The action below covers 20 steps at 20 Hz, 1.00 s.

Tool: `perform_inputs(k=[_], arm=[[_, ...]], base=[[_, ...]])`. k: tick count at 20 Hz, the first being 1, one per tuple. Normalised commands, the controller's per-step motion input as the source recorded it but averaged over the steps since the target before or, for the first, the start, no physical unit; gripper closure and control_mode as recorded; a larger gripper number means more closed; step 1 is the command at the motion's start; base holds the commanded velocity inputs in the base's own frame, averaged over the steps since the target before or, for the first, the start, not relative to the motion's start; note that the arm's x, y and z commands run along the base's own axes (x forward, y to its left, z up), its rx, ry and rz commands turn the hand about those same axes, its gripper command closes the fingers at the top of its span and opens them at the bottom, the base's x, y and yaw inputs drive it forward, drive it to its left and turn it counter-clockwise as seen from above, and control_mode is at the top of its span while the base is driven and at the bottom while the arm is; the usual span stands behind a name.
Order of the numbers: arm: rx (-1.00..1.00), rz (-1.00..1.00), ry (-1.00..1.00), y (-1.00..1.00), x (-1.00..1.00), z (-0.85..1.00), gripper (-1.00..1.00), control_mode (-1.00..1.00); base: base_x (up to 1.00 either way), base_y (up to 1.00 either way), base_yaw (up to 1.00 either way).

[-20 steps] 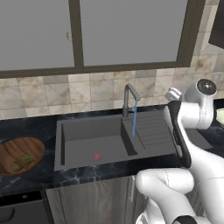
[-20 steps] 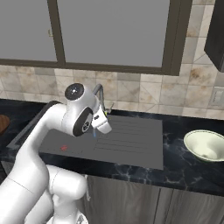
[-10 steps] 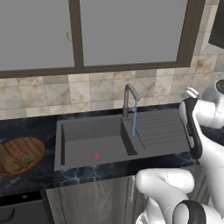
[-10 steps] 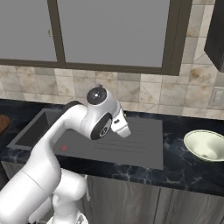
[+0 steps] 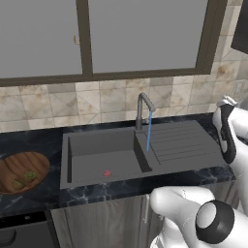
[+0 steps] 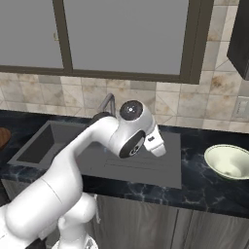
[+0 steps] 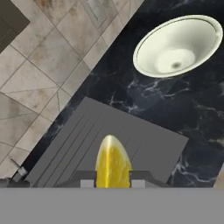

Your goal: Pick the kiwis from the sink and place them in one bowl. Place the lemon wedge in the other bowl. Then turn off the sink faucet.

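Currently the hand [image 7: 113,180], clamped on the lemon wedge [image 7: 113,162], should travel over the pale bowl [image 7: 178,44], centring above it before releasing.

- A bright yellow lemon wedge [image 7: 113,161] is seen.
- A pale cream-white round bowl [image 7: 177,45] is set on black, white-veined marble counter [image 7: 144,100].
- A dark grey ribbed sink [image 5: 133,151] is shown.
- Brownish-green kiwis [image 5: 24,179] are seen in a brown, grained wooden bowl [image 5: 22,171].
- Beige mottled wall tiles [image 5: 68,104] are shown.
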Motion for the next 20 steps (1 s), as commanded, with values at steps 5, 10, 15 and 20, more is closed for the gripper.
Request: perform_inputs(k=[5,10,15,20], arm=[[0.00,-0.01,0.00,-0.53,0.00,0.00,1.00,-1.00],[0.00,-0.01,0.00,-0.52,0.00,0.00,1.00,-1.00],[0.00,0.00,0.00,-0.45,0.00,0.00,1.00,-1.00],[0.00,0.00,0.00,-0.43,0.00,0.00,1.00,-1.00]], base=[[0.00,0.00,0.00],[0.00,0.00,0.00],[0.00,0.00,0.00],[0.00,0.00,0.00]])
